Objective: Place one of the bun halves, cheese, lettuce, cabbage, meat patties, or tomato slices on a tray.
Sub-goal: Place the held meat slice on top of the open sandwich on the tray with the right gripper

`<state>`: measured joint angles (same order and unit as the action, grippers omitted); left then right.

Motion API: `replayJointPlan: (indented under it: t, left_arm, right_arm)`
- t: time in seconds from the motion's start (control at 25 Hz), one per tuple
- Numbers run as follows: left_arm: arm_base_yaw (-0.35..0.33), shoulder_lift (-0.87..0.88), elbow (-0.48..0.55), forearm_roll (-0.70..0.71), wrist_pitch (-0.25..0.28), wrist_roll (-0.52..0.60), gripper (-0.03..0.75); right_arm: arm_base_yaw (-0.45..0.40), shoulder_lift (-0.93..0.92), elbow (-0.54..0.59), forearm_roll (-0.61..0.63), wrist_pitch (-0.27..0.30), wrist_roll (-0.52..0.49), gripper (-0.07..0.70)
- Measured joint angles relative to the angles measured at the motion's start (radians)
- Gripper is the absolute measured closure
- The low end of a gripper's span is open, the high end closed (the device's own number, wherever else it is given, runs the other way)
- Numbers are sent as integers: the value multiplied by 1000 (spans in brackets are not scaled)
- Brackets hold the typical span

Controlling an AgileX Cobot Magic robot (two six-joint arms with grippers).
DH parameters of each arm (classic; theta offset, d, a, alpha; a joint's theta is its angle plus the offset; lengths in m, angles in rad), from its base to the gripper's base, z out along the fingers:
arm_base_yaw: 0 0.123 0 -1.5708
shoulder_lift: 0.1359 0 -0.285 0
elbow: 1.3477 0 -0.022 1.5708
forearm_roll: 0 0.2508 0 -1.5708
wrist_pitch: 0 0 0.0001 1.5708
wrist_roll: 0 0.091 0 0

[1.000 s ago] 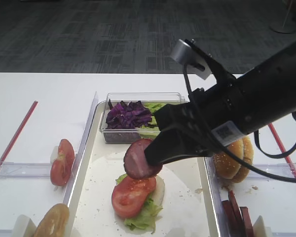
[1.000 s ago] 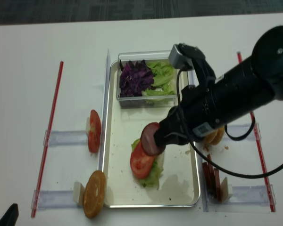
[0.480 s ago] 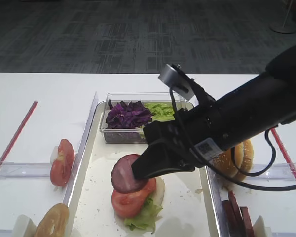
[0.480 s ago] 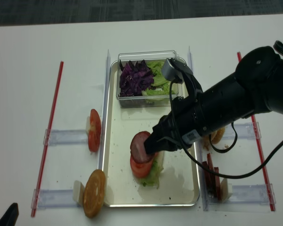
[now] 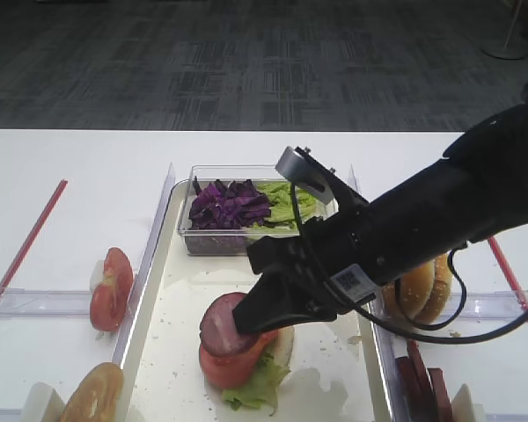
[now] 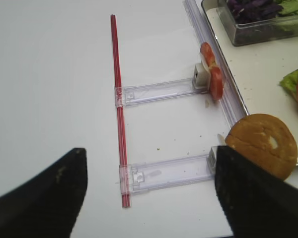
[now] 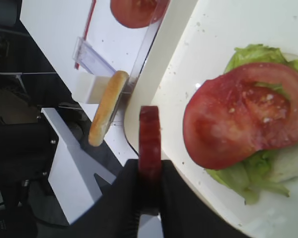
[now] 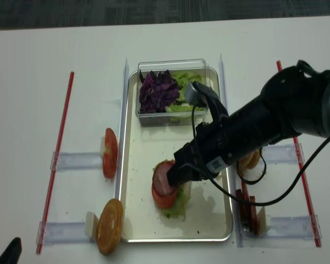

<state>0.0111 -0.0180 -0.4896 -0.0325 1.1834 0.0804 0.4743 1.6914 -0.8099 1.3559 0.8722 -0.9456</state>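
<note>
Exterior high view: a meat patty [image 5: 222, 322] is pinched on edge in the closed jaws of the right gripper [image 5: 251, 318], low over a tomato slice [image 5: 233, 365] and lettuce [image 5: 255, 387] on the tray [image 5: 178, 352]; contact cannot be judged. Left gripper [image 6: 149, 193] jaws are seen spread wide, empty.

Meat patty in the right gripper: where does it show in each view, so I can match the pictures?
Exterior high: meat patty low centre, over the tomato slice on the tray.
Realsense: patty just below centre, same stack.
Right wrist: patty seen edge-on, centre, pinched by the right gripper.
Left wrist: not in view.
Shared landmark: the tomato slice on the lettuce.
</note>
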Motion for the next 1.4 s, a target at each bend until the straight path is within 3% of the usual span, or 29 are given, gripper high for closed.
replayJointPlan:
  t: [0.24,0.4,0.6,1.0,1.4]
  left_arm:
    - [0,0,0,0,0,0,223]
    - [0,0,0,0,0,0,223]
    - [0,0,0,0,0,0,223]
    - [0,0,0,0,0,0,223]
    - [0,0,0,0,0,0,223]
  right_arm:
    - [-6,39,0,43,1,-33,498]
    - [-76,54,2,51,27,-39,498]
    - [-176,72,12,57,140,-61,498]
    - [-180,77,12,28,197,-63,498]
    - [-171,114,12,36,208,-93,498]
